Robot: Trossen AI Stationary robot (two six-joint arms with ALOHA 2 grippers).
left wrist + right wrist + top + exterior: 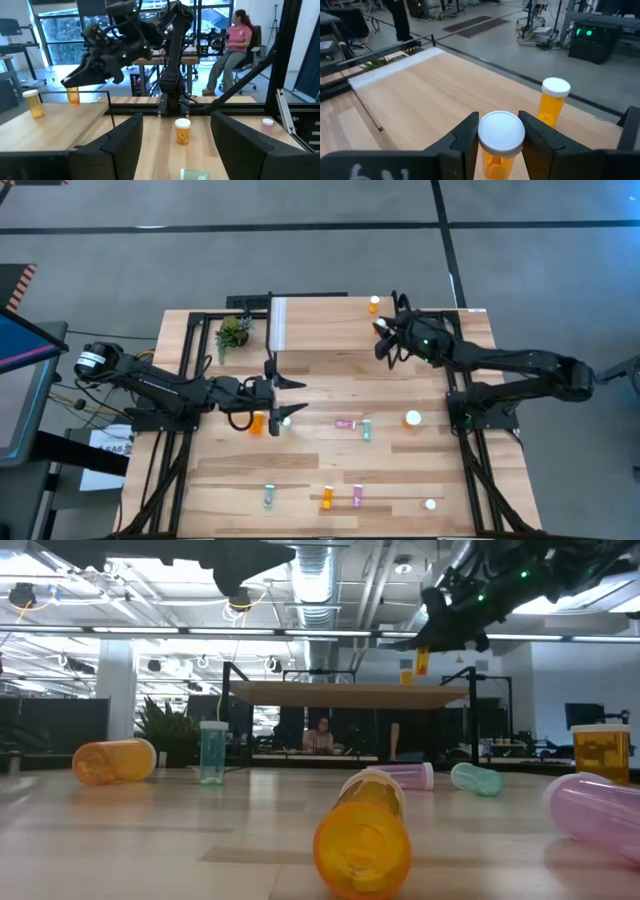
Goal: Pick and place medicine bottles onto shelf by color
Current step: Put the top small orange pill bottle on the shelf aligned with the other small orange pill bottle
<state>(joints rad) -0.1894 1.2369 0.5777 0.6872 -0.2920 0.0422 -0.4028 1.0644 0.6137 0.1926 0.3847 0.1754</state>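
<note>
Right wrist view is the only one that really shows the grip: the right gripper (501,134) has its two dark fingers pressed against the sides of an orange bottle (499,145) with a white cap, sitting over the light wood shelf (435,90). A second orange bottle (553,104) stands upright on the shelf just beside it. From the high view you get a dark blob of arm there, with the held bottle's white cap just showing at the fingertips, and the standing one (375,304) shows at the shelf's far corner.

Left wrist view shows the left gripper (175,137) with fingers spread wide, nothing between them, hovering over the table with an upright orange bottle (182,131) ahead of it. A person sits in a chair in the room beyond.

Low view has a fallen orange bottle (363,836) filling the foreground, a pink one (600,812) on its side at the edge, and a teal one (212,751) standing farther back. A small plant (233,332) sits by the shelf's white strip.
</note>
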